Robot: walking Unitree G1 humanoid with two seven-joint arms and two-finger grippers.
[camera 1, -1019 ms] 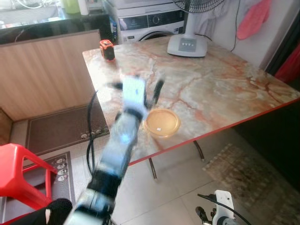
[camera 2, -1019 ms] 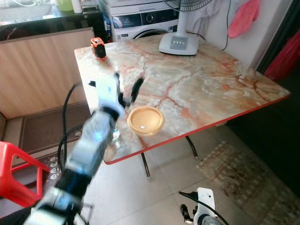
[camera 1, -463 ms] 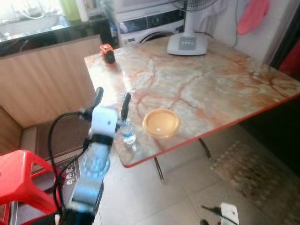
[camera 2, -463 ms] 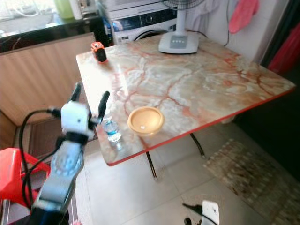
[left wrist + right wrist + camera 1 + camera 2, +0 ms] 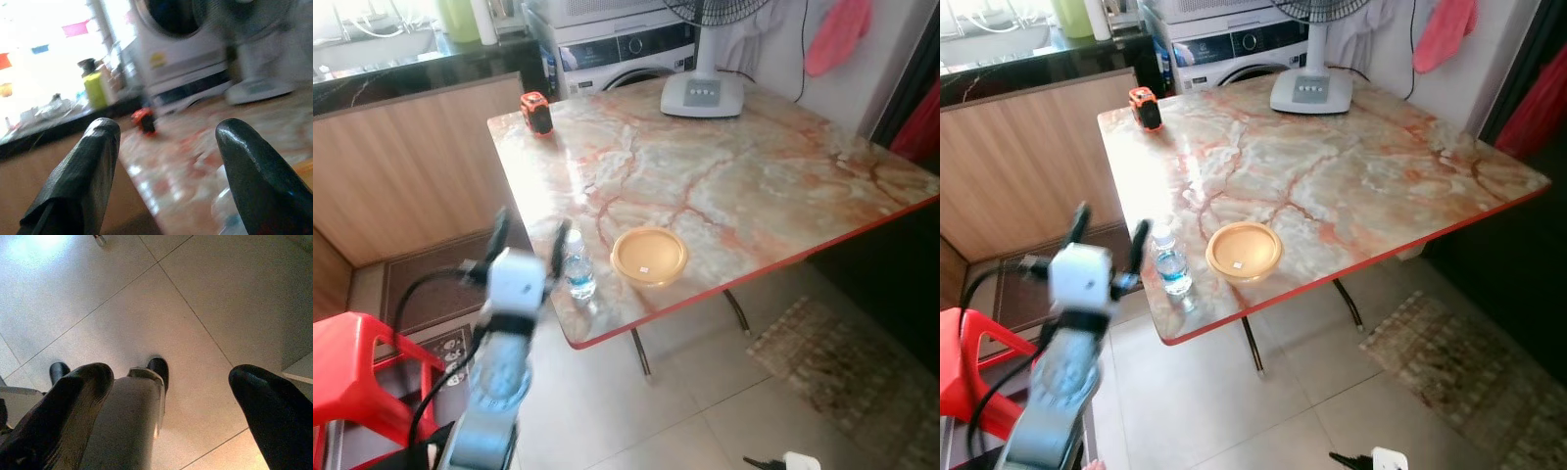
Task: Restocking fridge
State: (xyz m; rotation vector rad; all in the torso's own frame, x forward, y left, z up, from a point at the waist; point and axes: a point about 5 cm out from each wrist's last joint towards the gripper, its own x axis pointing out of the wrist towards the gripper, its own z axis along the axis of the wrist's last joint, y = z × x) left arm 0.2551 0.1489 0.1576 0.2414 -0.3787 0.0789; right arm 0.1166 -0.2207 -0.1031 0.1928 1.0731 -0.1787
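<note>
1. Small clear plastic water bottle w/ white cap (image 5: 578, 270) upright near front edge of marble-pattern table (image 5: 754, 186), beside round orange lidded container (image 5: 649, 257).
2. Left gripper (image 5: 530, 238) spread wide, empty, just off table's edge next to bottle.
3. Right gripper (image 5: 171, 396) hangs over tiled floor (image 5: 205, 298), fingers wide apart.

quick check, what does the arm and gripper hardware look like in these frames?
Left arm: silver, blurred, white block at the wrist, black cable looping beside it. Left gripper: two long black fingers with rounded tips. Right gripper has the same glossy black fingers.
</note>
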